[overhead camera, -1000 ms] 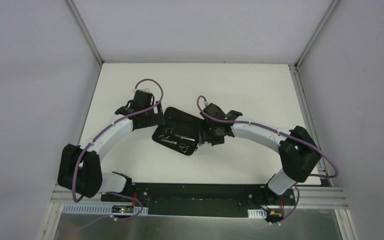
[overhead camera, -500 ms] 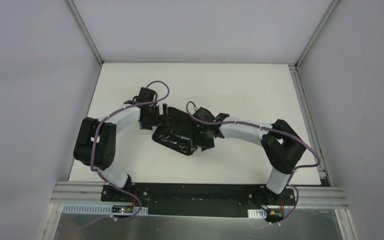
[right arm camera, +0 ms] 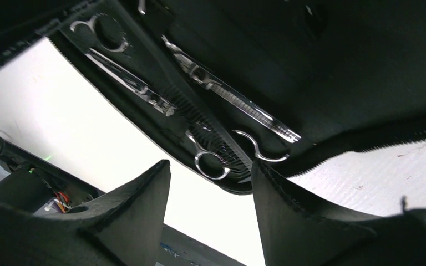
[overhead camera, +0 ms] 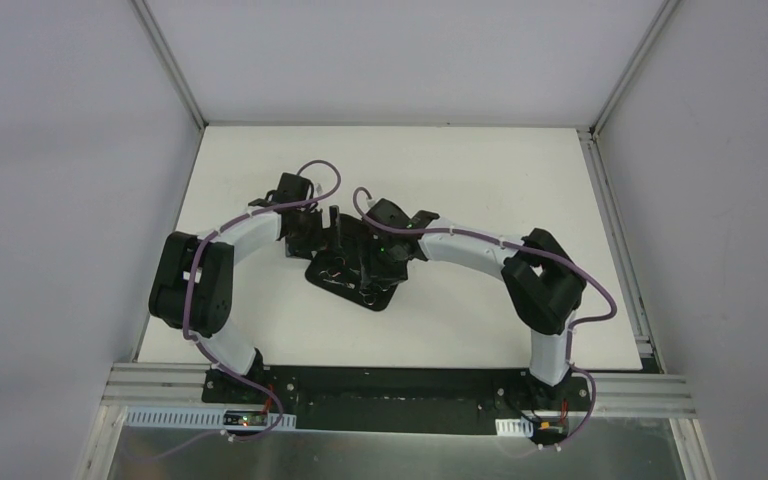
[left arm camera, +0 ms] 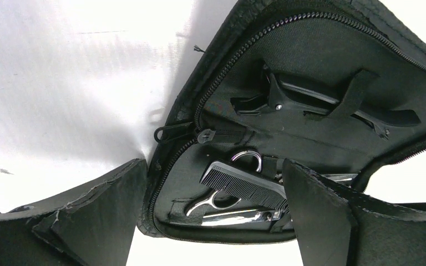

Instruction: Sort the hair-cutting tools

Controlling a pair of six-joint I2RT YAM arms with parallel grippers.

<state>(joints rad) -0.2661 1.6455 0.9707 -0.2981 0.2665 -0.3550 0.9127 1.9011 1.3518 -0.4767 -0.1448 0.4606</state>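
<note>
Okay: white counter (overhead camera: 260,330), zip case (overhead camera: 380,298) lying open mid-counter. Left claw (overhead camera: 312,238) spread wide and empty at its far side, right claw (right arm camera: 209,166) parted and empty above. Scissors (left arm camera: 222,208) and comb (left arm camera: 244,185) inside the case. Reaching-in step; next, pinch one tool.

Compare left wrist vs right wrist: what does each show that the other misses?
Left wrist only: the zipper pull and a black clip strapped in the raised flap. Right wrist only: silver scissors at full length. Both: the open black case on the white table, ring handles, and jaws apart on the left gripper and right gripper.
</note>
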